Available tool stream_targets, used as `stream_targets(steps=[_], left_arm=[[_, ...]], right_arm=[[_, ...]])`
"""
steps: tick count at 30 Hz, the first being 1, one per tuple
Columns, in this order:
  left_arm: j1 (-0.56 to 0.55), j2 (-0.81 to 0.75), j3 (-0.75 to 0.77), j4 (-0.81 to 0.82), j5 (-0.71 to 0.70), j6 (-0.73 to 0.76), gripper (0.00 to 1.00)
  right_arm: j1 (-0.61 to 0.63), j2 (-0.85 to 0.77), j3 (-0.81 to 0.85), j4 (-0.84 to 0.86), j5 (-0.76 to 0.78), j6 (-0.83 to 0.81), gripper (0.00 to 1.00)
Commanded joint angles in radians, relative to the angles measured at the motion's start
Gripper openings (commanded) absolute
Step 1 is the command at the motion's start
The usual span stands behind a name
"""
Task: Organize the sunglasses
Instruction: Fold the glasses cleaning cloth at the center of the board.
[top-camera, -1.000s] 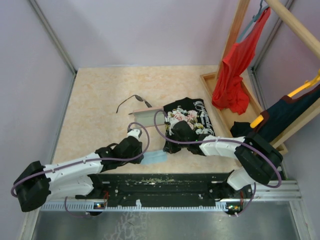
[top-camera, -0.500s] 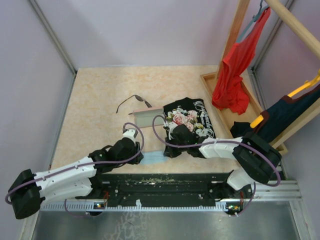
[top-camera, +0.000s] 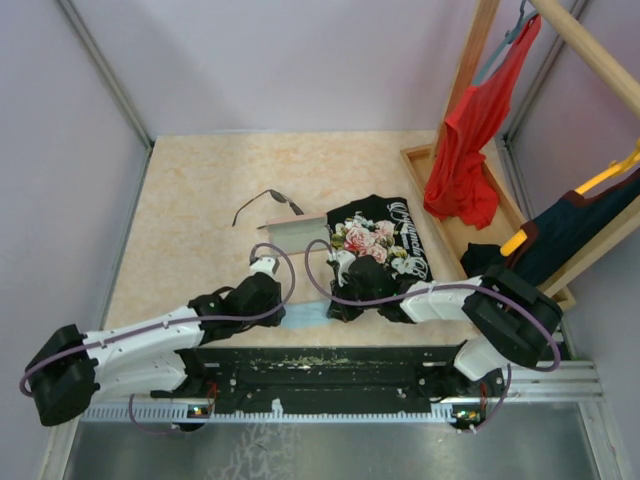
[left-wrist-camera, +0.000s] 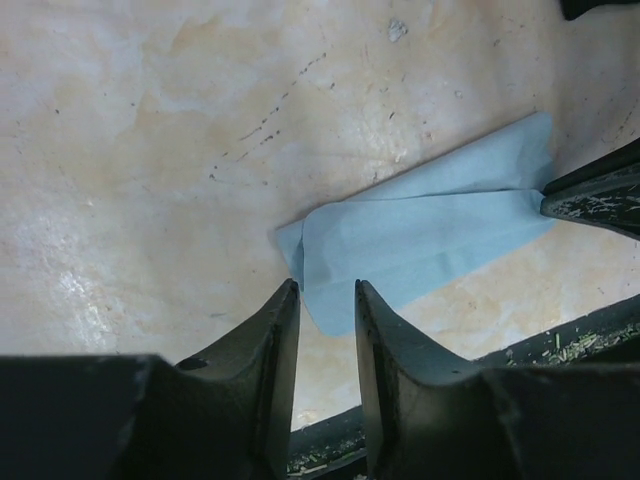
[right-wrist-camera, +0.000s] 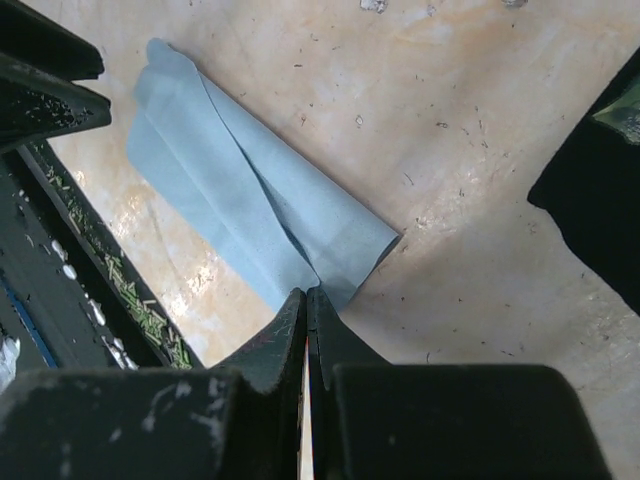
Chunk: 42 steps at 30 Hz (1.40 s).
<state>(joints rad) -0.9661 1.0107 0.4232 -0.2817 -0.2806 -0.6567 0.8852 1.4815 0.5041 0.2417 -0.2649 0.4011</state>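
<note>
The sunglasses, thin and dark-framed, lie on the table behind the pale oblong case, away from both grippers. A folded light-blue cloth lies at the near edge between the two arms. My right gripper is shut, pinching the right end of the cloth, which puckers at its tips. At the other end of the cloth my left gripper stands open, its tips on either side of the cloth's corner, with table showing through the gap.
A black floral shirt lies beside the case, under the right arm. A wooden tray and rack with a red garment stand at the back right. The black base rail runs just in front of the cloth's near side.
The left arm drew back toward the near left, then came forward to the cloth's end again. The right gripper shifted slightly toward the near edge, still shut on the cloth.
</note>
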Motion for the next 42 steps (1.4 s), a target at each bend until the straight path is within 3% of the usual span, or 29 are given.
stream_targets(steps=[1, 7, 12, 18, 25, 42], left_arm=[[0.004, 0.019, 0.069, 0.011, -0.042, -0.009, 0.31], [0.038, 0.054, 0.084, 0.111, 0.013, 0.044, 0.12], [0.11, 0.12, 0.073, 0.268, 0.186, 0.09, 0.0], [0.151, 0.207, 0.093, 0.371, 0.308, 0.125, 0.0], [0.172, 0.333, 0.136, 0.376, 0.407, 0.16, 0.0], [0.179, 0.411, 0.112, 0.42, 0.402, 0.165, 0.0]], right_arm=[[0.008, 0.009, -0.007, 0.079, -0.022, -0.028, 0.0], [0.009, 0.016, -0.009, 0.081, -0.009, -0.031, 0.0], [0.009, 0.015, -0.012, 0.079, -0.001, -0.03, 0.0], [0.009, 0.016, -0.012, 0.077, 0.004, -0.03, 0.0], [0.01, 0.016, -0.016, 0.074, 0.01, -0.029, 0.0], [0.01, 0.021, -0.016, 0.064, 0.018, -0.033, 0.0]])
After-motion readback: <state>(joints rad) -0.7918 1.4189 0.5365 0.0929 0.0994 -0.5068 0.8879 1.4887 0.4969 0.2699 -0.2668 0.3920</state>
